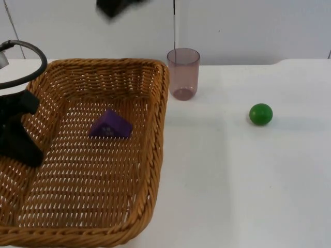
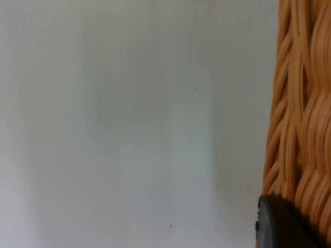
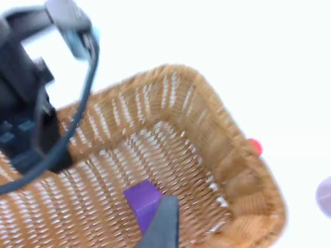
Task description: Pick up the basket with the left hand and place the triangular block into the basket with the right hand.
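While the wicker basket (image 1: 88,155) fills the near left of the white worktop (image 1: 232,181) in the top view, the purple triangular block (image 1: 110,125) already lies on its woven floor, near the middle and toward the far wall. The left tool (image 1: 20,147) sits at the basket's left rim, dark against the weave; whether it pinches the rim cannot be told from here. The right tool (image 1: 115,7) hangs high over the far rim as a dark blur, well above and beyond the block, so the block lies below and nearer than it. A tinted plastic cup (image 1: 183,73) stands just beyond the basket's far right corner, and a green ball (image 1: 260,114) rests well apart to the right.

From the left wrist view, the basket's braided rim (image 2: 300,119) runs along one side with a black fingertip (image 2: 279,225) touching it, bare worktop beyond; the jaws' spread stays hidden.

From the right wrist view, the block (image 3: 143,200) rests loose on the basket floor (image 3: 170,155), just beyond one fingertip (image 3: 163,225) and not pinched; the second finger is unseen, so its spread cannot be told. The left arm (image 3: 28,108) stands at the opposite rim. I judge the placing done.
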{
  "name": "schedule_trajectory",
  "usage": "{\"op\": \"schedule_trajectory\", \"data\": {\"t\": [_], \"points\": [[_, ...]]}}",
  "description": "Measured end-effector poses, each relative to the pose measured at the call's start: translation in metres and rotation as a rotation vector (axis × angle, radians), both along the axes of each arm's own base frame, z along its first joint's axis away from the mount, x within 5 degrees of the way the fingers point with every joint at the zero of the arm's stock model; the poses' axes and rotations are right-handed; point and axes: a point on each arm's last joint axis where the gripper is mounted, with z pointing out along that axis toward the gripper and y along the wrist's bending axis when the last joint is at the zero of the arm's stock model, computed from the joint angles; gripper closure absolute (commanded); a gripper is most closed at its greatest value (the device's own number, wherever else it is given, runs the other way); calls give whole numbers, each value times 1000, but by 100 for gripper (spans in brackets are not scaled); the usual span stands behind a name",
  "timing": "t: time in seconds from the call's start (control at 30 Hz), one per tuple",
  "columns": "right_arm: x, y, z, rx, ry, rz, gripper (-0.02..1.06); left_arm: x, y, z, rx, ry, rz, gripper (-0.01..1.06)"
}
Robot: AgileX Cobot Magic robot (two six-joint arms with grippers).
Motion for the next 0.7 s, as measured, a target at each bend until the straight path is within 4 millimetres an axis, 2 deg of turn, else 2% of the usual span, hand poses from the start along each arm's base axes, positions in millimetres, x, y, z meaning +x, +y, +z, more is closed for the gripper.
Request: {"op": "schedule_trajectory", "data": {"t": [0.1,0.13,0.2,0.27,0.3,0.4,0.5,0.57,0.7], "points": [[-28,-30,31,50,-39,-6,26,0,0,0,0,0,0,105],[-28,-30,31,50,-39,-6,26,0,0,0,0,0,0,105],[-47,-49,39,75,-50,-14,26,0,0,0,0,0,0,105],[-64,-67,39,89,-61,-23,26,0,0,0,0,0,0,105],[-64,-67,39,89,-61,-23,26,0,0,0,0,0,0,105],[-91,-96,32,108,-79,-27,26,0,0,0,1,-1,1,105],[-102,-107,29,115,-84,-28,26,0,-1,0,-1,-1,-1,105],[-119,-125,28,133,-101,-29,26,2,-8,0,4,-18,2,105],[-135,-142,33,164,-131,-29,26,5,-25,-1,20,-53,-2,105]]}}
